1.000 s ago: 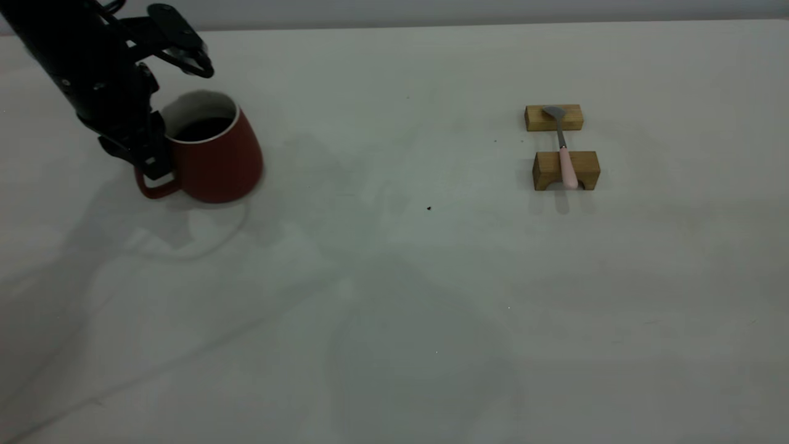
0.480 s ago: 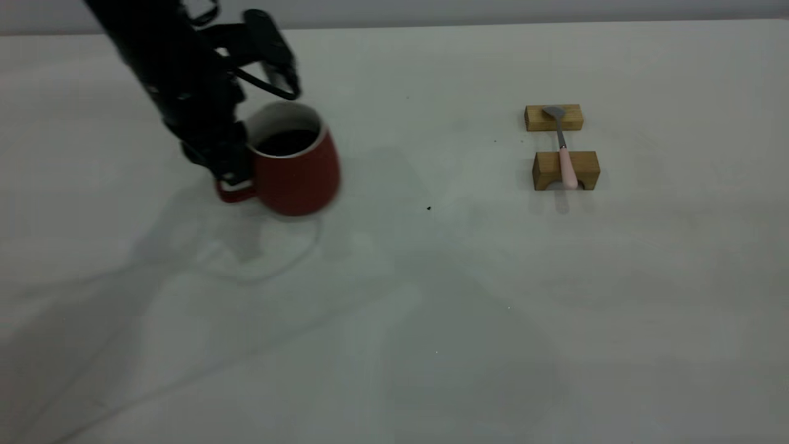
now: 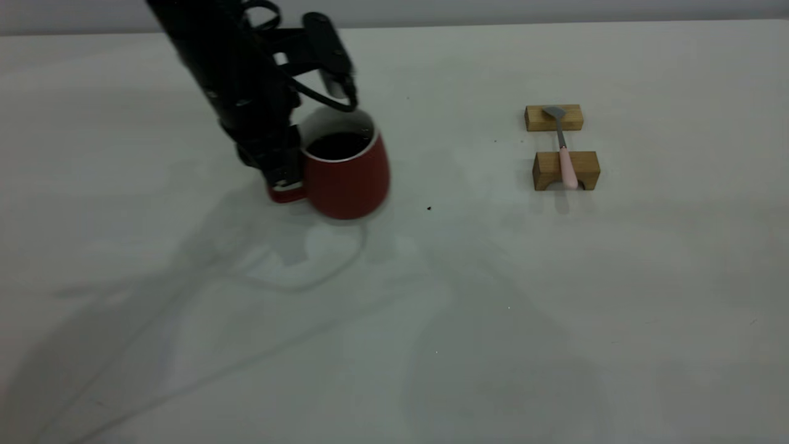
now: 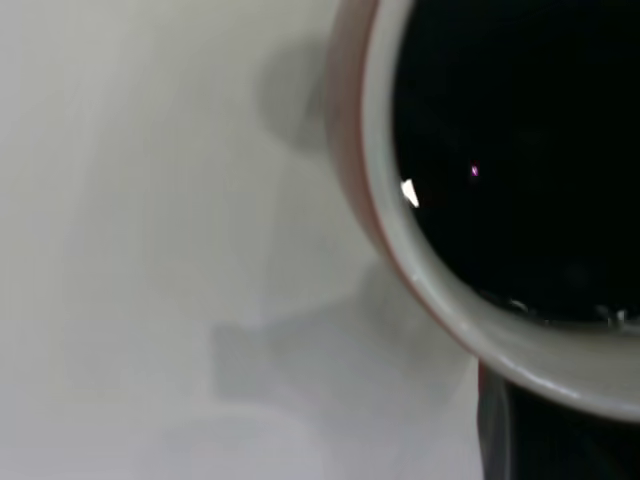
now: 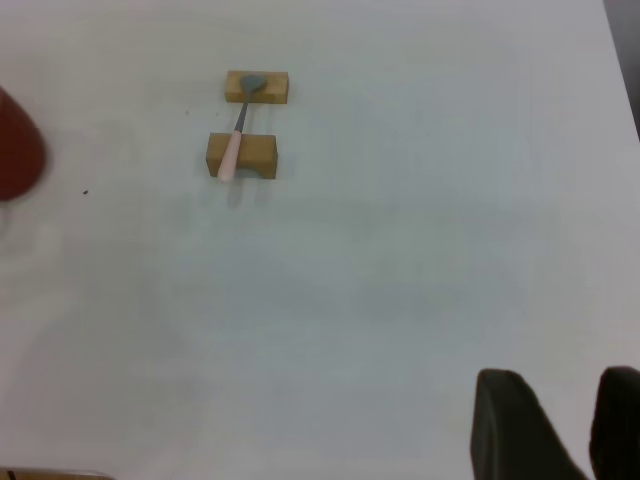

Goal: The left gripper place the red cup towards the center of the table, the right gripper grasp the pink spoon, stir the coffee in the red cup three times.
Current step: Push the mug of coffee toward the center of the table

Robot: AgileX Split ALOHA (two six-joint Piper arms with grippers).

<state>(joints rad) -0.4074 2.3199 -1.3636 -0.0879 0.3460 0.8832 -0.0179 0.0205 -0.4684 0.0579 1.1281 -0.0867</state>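
Well right of the red cup (image 3: 348, 176), whose handle the left gripper (image 3: 285, 179) clamps, wooden blocks (image 3: 566, 169) cradle the pink spoon (image 3: 566, 161).

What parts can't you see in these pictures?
- Left hand: in the exterior view the arm hides its fingers at the cup handle.
- Cup: cut off by the edge in both wrist views.
- Right hand: only two dark fingers show in the right wrist view; absent from the exterior view.
- Spoon: its underside is hidden by the blocks.
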